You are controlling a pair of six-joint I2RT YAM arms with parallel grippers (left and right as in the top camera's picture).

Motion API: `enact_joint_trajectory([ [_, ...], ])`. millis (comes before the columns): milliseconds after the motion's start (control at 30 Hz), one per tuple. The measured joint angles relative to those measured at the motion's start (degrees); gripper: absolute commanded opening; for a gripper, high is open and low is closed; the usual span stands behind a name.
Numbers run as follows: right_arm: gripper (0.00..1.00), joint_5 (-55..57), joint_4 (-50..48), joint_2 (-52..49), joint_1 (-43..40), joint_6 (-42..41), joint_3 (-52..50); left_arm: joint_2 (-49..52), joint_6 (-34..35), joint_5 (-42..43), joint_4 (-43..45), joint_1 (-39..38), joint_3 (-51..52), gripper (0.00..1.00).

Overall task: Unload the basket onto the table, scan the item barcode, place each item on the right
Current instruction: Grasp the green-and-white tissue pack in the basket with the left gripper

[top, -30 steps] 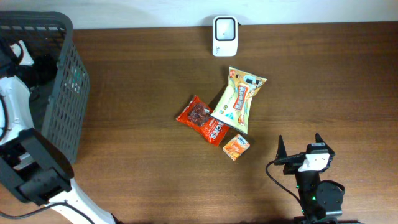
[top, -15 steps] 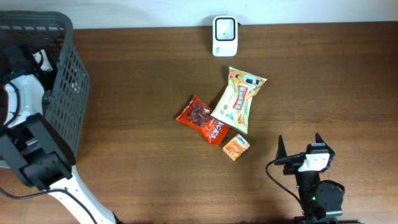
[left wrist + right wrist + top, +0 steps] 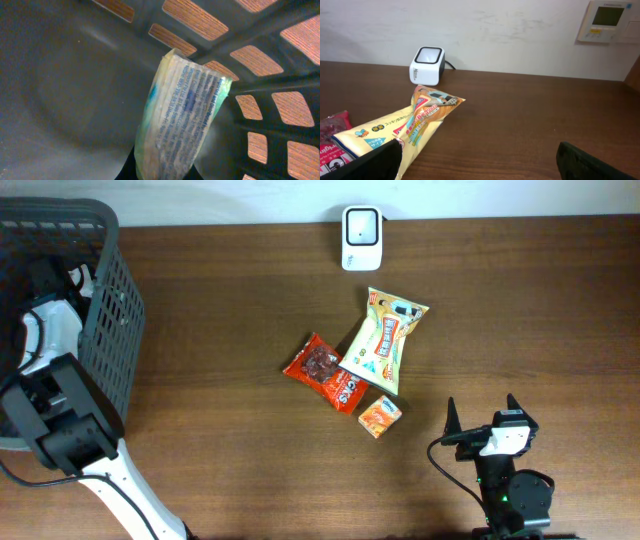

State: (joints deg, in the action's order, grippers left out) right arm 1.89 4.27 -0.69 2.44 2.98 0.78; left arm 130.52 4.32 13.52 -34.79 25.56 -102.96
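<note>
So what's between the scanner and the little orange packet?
The yellow snack bag lies between the scanner and the orange packet, clearest in the overhead view.

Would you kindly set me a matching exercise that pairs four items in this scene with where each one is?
1. white barcode scanner
2. small orange box
3. red snack packet
4. pale printed packet

A. inside the dark grey plastic basket
B. at the far edge of the brown wooden table
C. nearest the right gripper
D. leftmost of three mid-table items

Pairs: 1-B, 2-C, 3-D, 4-A
</note>
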Motion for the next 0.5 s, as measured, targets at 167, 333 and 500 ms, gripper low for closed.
enact_joint_trajectory([
  [167, 0.98, 0.0, 0.0, 0.0, 0.0, -0.02, 0.0, -0.02, -0.02, 0.15, -1.25, 0.26, -0.31, 0.0],
  [333, 0.98, 0.0, 0.0, 0.0, 0.0, 0.0, 0.0, -1.86, -0.02, 0.13, -4.17, 1.46, -0.9, 0.0],
  [500, 0.98, 0.0, 0.0, 0.0, 0.0, -0.02, 0.0, -11.1, -0.04, 0.09, -6.19, 2.6, -0.9, 0.0],
])
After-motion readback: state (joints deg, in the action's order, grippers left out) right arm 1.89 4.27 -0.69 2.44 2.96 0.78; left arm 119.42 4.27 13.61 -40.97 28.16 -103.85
